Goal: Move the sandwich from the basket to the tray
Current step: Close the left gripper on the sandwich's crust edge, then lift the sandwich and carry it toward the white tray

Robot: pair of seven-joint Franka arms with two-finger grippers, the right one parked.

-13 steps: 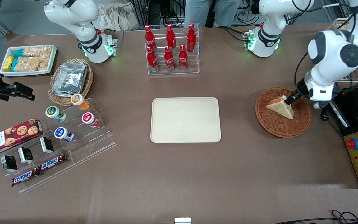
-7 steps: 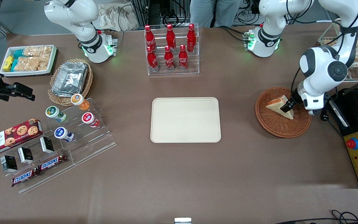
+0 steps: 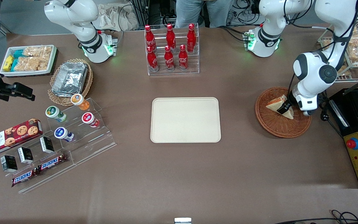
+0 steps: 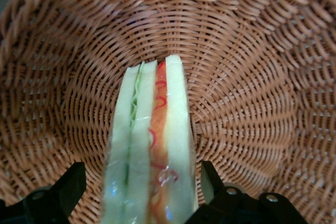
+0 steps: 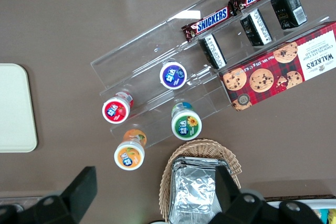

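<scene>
The sandwich (image 3: 273,104), a white bread wedge with orange and green filling, lies in the round reddish-brown wicker basket (image 3: 275,127) toward the working arm's end of the table. The left arm's gripper (image 3: 283,109) is down in the basket and open, one finger on each side of the wedge. In the left wrist view the sandwich (image 4: 152,145) stands between the black fingertips (image 4: 210,179) of the gripper (image 4: 139,182), with basket weave (image 4: 236,77) all around. One fingertip is close to the bread, while a gap shows at the other. The cream tray (image 3: 185,119) lies bare at mid table.
A black control box with a red button (image 3: 353,143) sits beside the basket, and a wire rack of snack packets (image 3: 357,53) stands farther from the camera. A clear rack of red bottles (image 3: 171,49) stands farther than the tray. Acrylic shelves of snacks (image 3: 64,137) lie toward the parked arm's end.
The working arm has lowered over the basket. Its fingers went from the sandwich's upper edge to straddling the wedge. The sandwich has not moved.
</scene>
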